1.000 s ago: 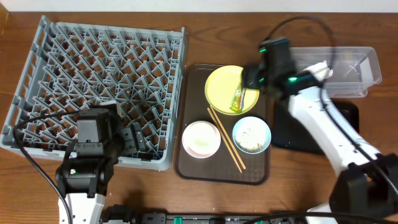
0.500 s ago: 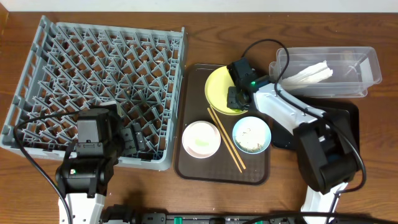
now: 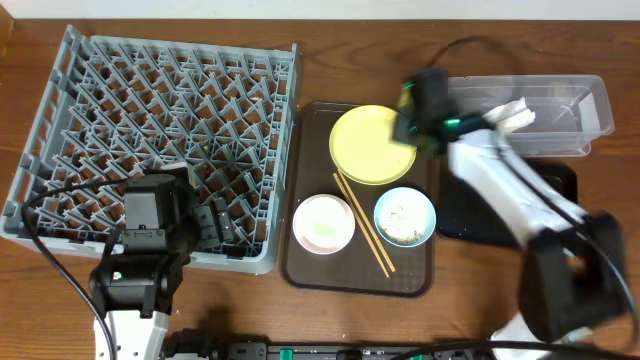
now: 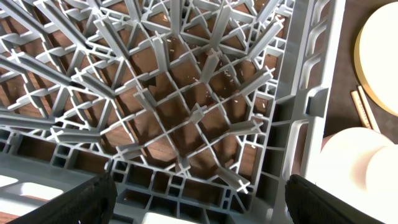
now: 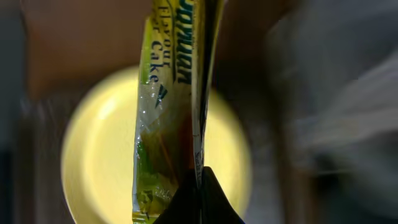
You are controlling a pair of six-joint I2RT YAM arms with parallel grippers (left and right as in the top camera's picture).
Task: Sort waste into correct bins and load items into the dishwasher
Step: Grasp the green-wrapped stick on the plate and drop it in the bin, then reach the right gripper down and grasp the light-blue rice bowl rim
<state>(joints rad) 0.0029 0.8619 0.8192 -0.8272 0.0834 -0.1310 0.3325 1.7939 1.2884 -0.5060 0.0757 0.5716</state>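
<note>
My right gripper (image 5: 200,173) is shut on the lower edge of the green-and-yellow snack wrapper (image 5: 166,106), which hangs above the bare pale yellow plate (image 3: 372,145). In the overhead view the right gripper (image 3: 412,118) is blurred at the plate's right rim, beside the clear tub (image 3: 590,100); a yellow bit of the wrapper shows at its upper left there. Crumpled white paper (image 3: 505,113) lies in the tub. The white bowl (image 3: 323,223), the chopsticks (image 3: 362,222) and the light blue bowl (image 3: 405,216) with food scraps sit on the brown tray (image 3: 310,268). My left gripper (image 4: 199,211) stands open over the grey dish rack's (image 3: 160,130) front right corner.
The black tray (image 3: 565,178) lies under the right arm, in front of the clear tub. The left wrist view shows the rack's wall (image 4: 297,118), with the plate's rim (image 4: 379,56) and the white bowl (image 4: 354,162) just beyond it.
The right gripper came down on the plate, shut on the wrapper and lifted it off to the right toward the tub. The left arm has not moved.
</note>
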